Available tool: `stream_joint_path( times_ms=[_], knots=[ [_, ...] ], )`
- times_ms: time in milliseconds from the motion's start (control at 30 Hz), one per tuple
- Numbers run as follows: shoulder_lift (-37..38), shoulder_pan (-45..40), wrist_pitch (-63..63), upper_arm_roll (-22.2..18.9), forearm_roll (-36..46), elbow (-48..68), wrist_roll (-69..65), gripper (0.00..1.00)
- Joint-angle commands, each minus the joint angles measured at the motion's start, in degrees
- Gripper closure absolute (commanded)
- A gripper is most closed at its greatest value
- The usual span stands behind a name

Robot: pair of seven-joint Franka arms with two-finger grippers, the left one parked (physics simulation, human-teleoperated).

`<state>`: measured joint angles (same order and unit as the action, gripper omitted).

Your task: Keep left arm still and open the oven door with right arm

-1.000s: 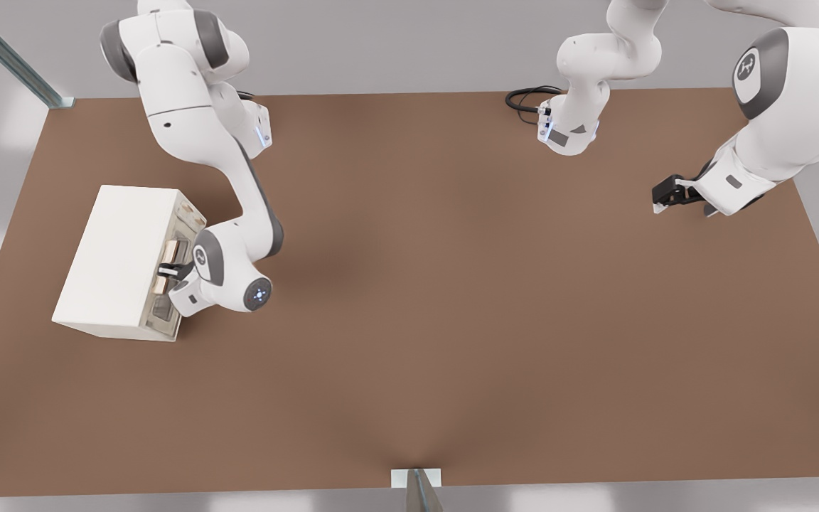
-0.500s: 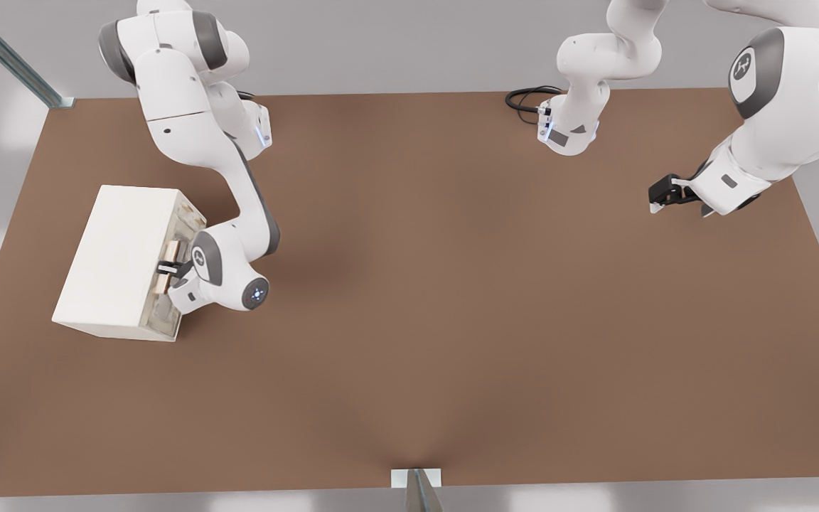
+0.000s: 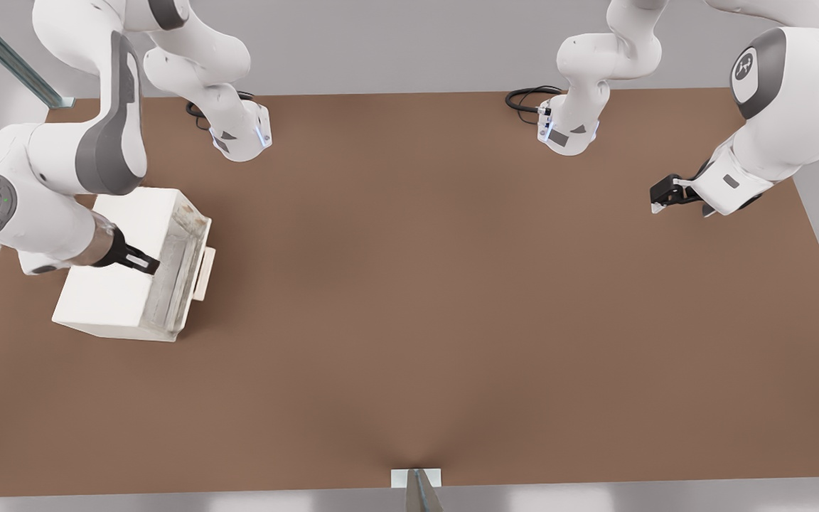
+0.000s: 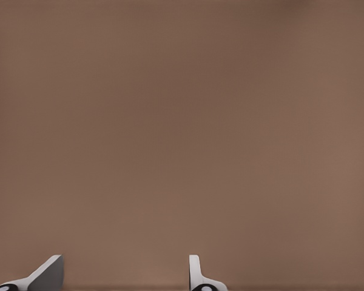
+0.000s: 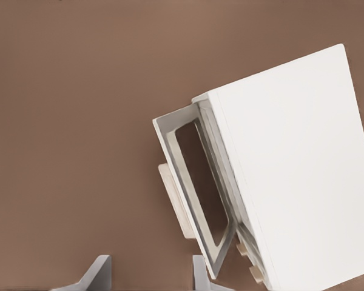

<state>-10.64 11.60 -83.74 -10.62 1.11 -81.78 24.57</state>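
Observation:
The off-white box oven (image 3: 100, 302) stands on the brown table at the front view's left. Its oven door (image 3: 176, 274) hangs ajar, tilted out from the box, and the pale tan handle (image 3: 203, 273) sticks out toward the front view's right. The right arm's gripper (image 3: 138, 262) hovers above the oven's white top, off the handle. In the right wrist view the gripper (image 5: 150, 277) is open with nothing between its fingertips (image 5: 100, 274). Below it lie the cream-framed oven door (image 5: 170, 130), its handle (image 5: 172, 199) and the oven's top (image 5: 297, 163).
The parked arm's gripper (image 3: 665, 193) hangs over the table (image 3: 409, 299) at the front view's right. Both arm bases (image 3: 242, 139) (image 3: 567, 131) sit at the back edge, with a black cable (image 3: 525, 97) beside one. A metal post (image 3: 416, 488) stands at the front edge.
The right arm's gripper has let go of the handle and swung up over the oven, toward the front view's left. The door now stands ajar with its handle sticking out.

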Motion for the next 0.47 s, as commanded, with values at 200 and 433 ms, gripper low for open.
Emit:
stream_joint_path(
  times_ms=[200, 433],
  knots=[
    [0.53, 0.18, 0.51, -0.02, 0.56, 0.48, -25.36, 0.0],
    [0.45, 0.18, 0.51, -0.02, -0.23, 0.21, -25.54, 0.0]
  ],
)
